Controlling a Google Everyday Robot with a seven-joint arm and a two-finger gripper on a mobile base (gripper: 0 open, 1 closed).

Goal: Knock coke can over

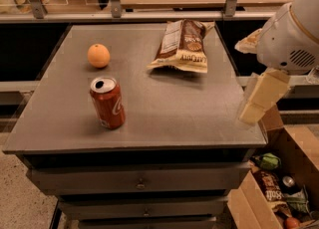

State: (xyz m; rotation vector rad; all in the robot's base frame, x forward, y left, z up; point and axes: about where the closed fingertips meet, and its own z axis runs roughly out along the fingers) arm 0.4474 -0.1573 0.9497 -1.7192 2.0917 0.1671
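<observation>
The coke can (107,102) is red with white script and a silver top. It stands upright on the front left part of the grey table (189,118). My gripper (259,98) hangs from the white arm at the right, over the table's right edge. It is well to the right of the can and does not touch it.
A round orange (98,55) lies behind the can. A tan and brown chip bag (183,46) lies at the back right. An open cardboard box (279,188) with several items stands on the floor at the lower right. A railing and wooden counter run behind the table.
</observation>
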